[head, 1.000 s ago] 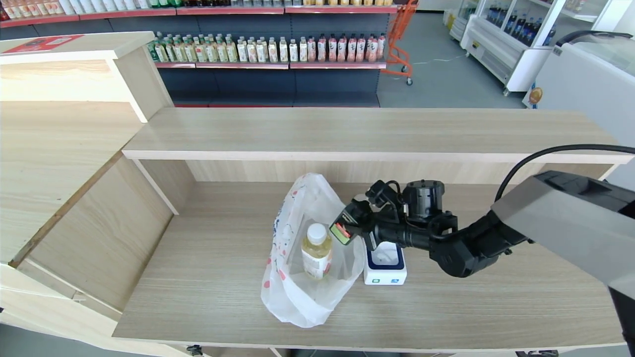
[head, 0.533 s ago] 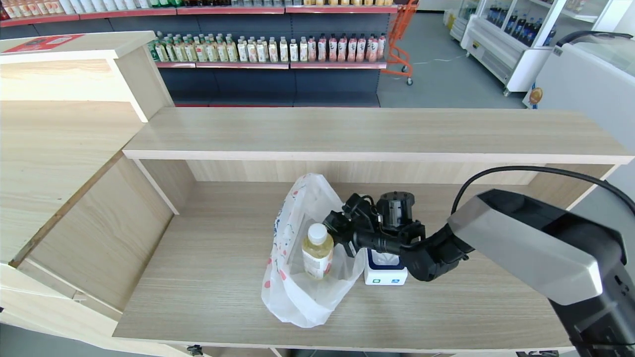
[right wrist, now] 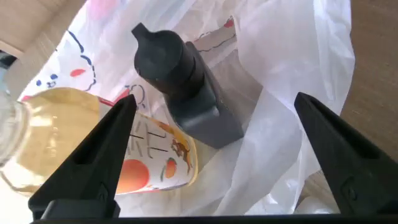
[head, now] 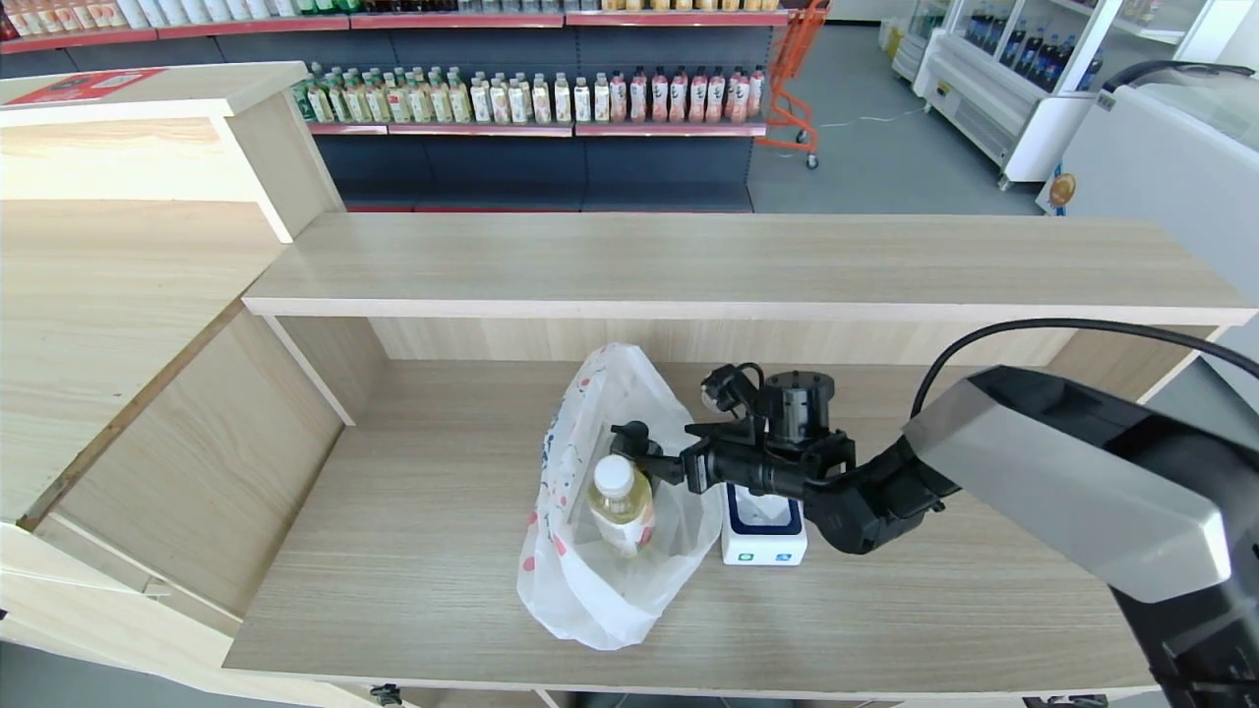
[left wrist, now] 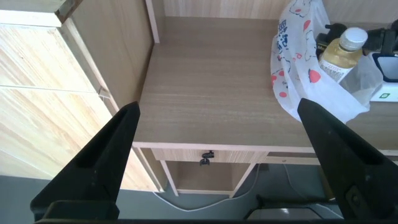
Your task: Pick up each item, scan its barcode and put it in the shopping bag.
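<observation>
Two grippers, both with fingers spread wide and holding nothing. The left gripper [left wrist: 217, 111] hangs off the near edge of the bench [head: 413, 590]. On the bench lies a white shopping bag [head: 590, 610] with its mouth open. Inside it a pale yellow bottle [head: 622, 511] leans, and a black container [head: 632, 441] rests just beside it. The right gripper [right wrist: 214, 98] hovers at the bag's mouth, over the black container and apart from it. Just right of the bag stands a white scanner [head: 763, 541]. Beyond are a raised ledge [head: 748, 261] and shop shelves [head: 531, 98].
</observation>
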